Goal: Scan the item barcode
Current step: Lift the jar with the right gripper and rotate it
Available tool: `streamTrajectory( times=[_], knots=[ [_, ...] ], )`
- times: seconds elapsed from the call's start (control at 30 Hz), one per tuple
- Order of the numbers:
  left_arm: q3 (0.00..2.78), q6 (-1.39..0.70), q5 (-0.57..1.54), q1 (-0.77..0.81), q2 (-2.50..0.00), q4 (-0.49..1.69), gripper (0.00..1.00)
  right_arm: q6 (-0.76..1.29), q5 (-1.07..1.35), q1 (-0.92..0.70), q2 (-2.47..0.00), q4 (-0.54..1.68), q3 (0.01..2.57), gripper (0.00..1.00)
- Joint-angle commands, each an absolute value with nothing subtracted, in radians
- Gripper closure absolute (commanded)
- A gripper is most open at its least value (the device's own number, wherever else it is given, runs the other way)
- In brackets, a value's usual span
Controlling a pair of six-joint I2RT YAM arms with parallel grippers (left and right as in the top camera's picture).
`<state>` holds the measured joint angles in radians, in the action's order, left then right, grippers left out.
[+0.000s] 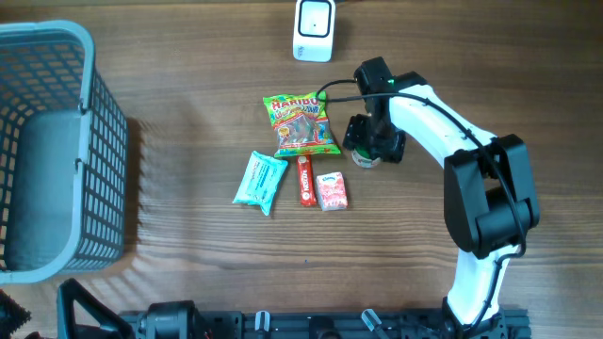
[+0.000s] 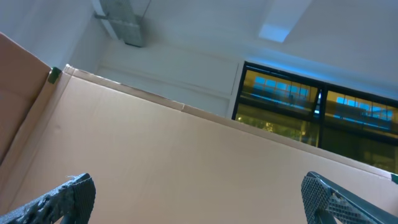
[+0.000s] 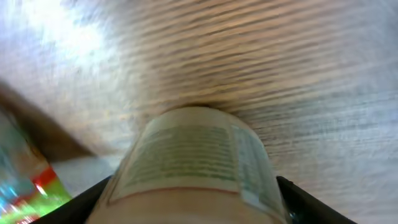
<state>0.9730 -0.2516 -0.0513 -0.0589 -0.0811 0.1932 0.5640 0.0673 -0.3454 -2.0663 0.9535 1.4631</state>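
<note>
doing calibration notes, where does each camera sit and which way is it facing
overhead: above the table, facing straight down on snacks, basket, scanner; right arm shows.
left wrist: on that wrist, facing up at cardboard wall and window; own fingers in bottom corners.
right wrist: facing down, close on a jar; own fingers flank it.
shared: overhead and right wrist both show the jar.

Lying on a wooden table [image 1: 207, 226]: grey mesh basket [image 1: 104, 141] at left, white scanner [image 1: 314, 28] at far edge; clustering mid-table, Haribo bag [image 1: 302, 124], teal packet [image 1: 260, 181], red bar [image 1: 305, 180], pink packet [image 1: 332, 191], small labelled jar [image 3: 193, 162].
</note>
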Motion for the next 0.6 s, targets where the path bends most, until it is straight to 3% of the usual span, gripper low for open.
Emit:
streamTrajectory(
  times=[0.0, 0.07, 0.2, 0.27, 0.47, 0.57],
  knots=[
    [0.968, -0.242, -0.043, -0.053, -0.071, 0.19, 0.0, 0.213, 0.069, -0.35, -2.01, 0.989, 1.494, 0.18],
    [0.968, -0.242, -0.043, -0.053, -0.071, 0.19, 0.0, 0.117, 0.069, -0.35, -1.981, 1.016, 1.533, 0.0],
    [0.968, -0.242, -0.043, -0.053, -0.071, 0.19, 0.0, 0.086, 0.093, -0.35, -1.914, 1.095, 1.662, 0.0],
    [0.968, -0.242, -0.045, -0.053, -0.071, 0.19, 0.0, 0.184, 0.116, -0.35, -1.874, 1.146, 1.716, 0.0],
    [0.968, -0.242, -0.066, -0.053, -0.071, 0.191, 0.0, 1.137, 0.077, -0.351, -1.833, 1.354, 1.715, 0.0],
    [0.968, -0.242, -0.066, -0.053, -0.071, 0.19, 0.0, 1.472, 0.082, -0.356, -1.842, 1.335, 1.636, 0.0]
  ],
)
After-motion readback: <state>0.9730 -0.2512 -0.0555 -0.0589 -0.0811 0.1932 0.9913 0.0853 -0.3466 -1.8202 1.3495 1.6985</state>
